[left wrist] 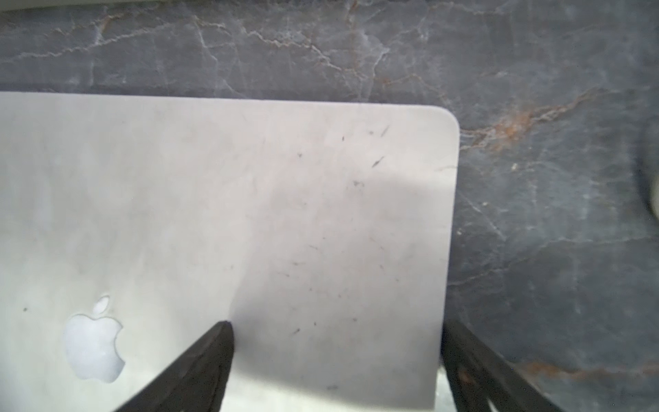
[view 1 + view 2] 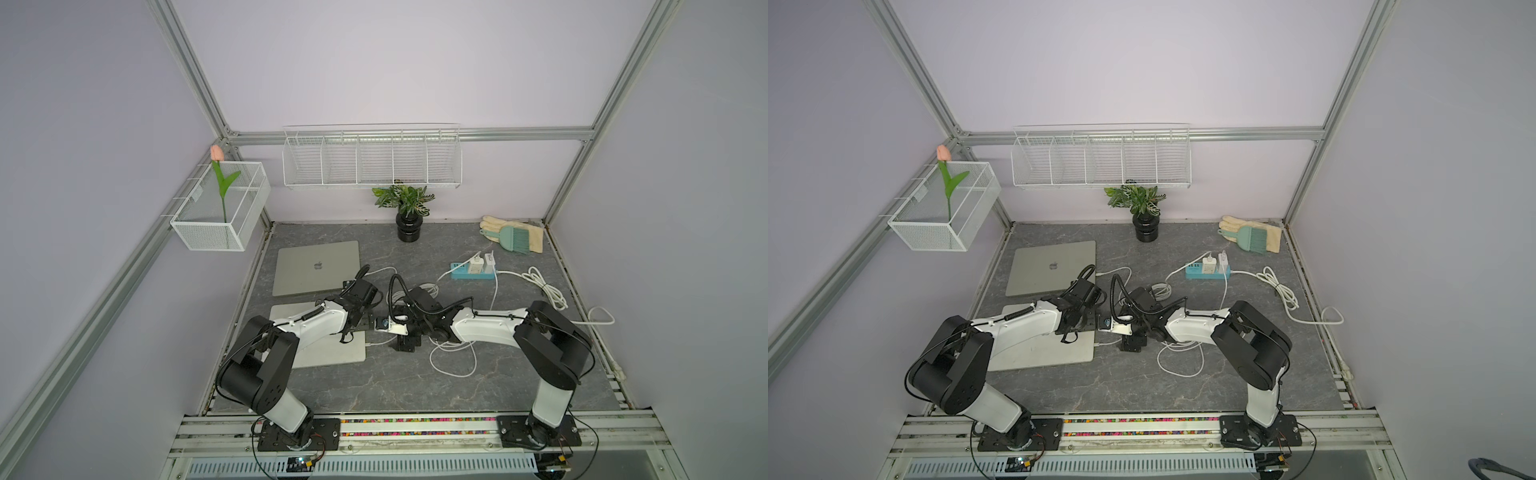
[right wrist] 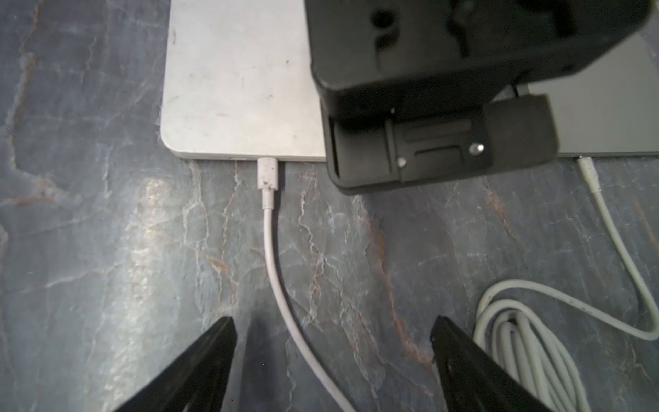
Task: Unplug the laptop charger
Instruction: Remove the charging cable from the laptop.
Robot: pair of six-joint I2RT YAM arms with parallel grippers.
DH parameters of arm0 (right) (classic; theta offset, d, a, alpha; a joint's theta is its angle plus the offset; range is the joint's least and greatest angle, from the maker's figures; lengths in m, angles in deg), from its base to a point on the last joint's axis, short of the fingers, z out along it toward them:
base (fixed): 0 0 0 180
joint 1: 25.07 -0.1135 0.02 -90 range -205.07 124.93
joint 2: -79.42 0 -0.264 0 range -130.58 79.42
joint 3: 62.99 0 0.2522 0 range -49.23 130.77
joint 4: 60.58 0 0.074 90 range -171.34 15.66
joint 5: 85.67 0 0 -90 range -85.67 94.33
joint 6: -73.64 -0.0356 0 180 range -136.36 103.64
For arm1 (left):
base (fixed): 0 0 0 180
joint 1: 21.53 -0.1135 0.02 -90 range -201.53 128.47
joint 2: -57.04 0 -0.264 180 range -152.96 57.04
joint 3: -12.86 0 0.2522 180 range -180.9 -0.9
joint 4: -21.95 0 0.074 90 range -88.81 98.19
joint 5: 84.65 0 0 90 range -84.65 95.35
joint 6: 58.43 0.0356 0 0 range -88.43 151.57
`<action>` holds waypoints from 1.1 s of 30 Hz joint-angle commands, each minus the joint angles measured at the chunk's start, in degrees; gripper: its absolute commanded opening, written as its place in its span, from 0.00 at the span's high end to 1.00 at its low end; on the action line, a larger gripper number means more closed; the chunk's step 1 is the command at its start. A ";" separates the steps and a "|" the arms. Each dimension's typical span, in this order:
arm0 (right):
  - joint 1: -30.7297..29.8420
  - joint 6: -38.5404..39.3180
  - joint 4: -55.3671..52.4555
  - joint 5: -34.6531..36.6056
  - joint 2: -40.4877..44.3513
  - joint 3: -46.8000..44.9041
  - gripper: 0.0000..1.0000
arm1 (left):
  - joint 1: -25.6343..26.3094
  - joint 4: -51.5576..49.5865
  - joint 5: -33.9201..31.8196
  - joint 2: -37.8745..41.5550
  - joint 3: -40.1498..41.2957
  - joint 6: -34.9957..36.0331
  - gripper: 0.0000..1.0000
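White charger cable (image 3: 272, 249) lies between the right gripper's (image 3: 333, 321) wide-spread fingers at lower centre of frame, not gripped. Above it, mid-frame, the plug (image 3: 268, 174) sits fully in the near laptop's (image 3: 231, 89) edge. Left gripper (image 1: 337, 324) is also spread wide and empty, straddling that lid's side edge. Nothing unplugged yet; grasp and pull remain. Farther back: power strip (image 2: 473, 271), right of centre.
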 commanded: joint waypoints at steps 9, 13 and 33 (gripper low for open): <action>-0.47 3.29 -1.95 -1.07 -2.87 -0.45 0.14 | 0.33 -0.98 -0.05 -3.48 1.25 -0.77 0.10; -0.48 3.65 -4.61 -1.48 -4.82 1.43 0.28 | 0.37 -0.56 0.04 -2.87 1.80 -1.28 0.10; -1.03 3.99 -15.73 -2.32 -7.11 3.16 0.72 | 0.32 -0.71 1.53 -1.72 3.27 -2.45 0.10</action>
